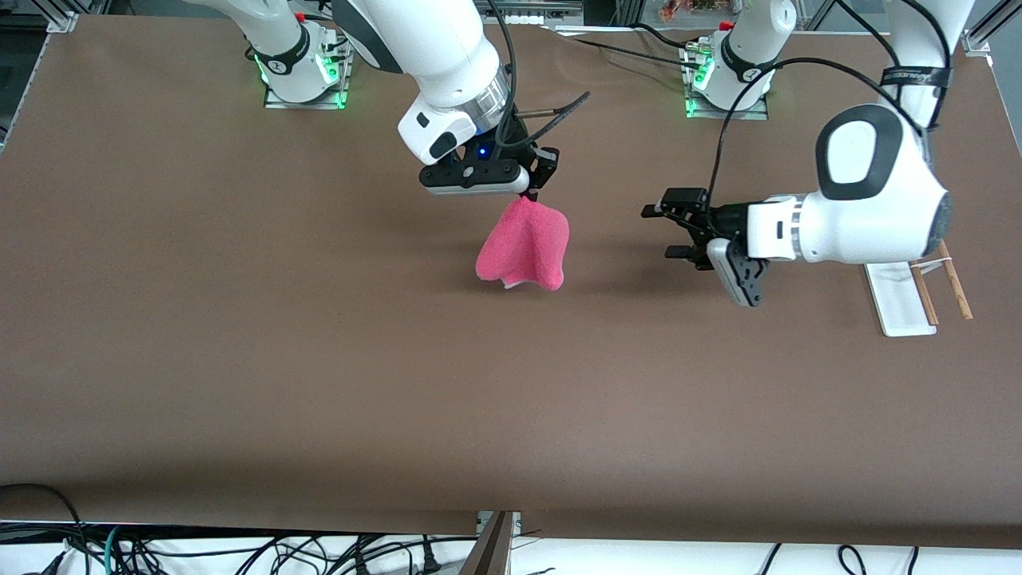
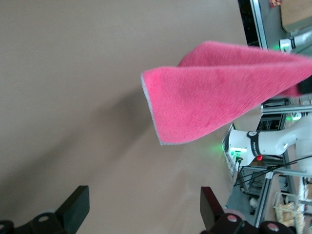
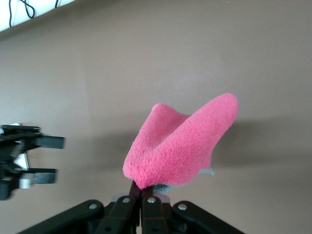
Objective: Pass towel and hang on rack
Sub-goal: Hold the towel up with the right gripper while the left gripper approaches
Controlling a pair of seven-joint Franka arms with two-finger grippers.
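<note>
My right gripper is shut on the top corner of the pink-red fuzzy towel, which hangs from it in the air over the middle of the table. The towel also shows in the right wrist view and the left wrist view, with its grey underside at the edges. My left gripper is open and empty, tilted halfway down and pointing at the towel with a gap between them. The rack, a white tray base with two thin wooden rods, stands at the left arm's end of the table, partly hidden by the left arm.
The brown table carries nothing else. Both arm bases stand along its edge farthest from the front camera. Cables lie below the table's near edge. My left gripper also shows in the right wrist view.
</note>
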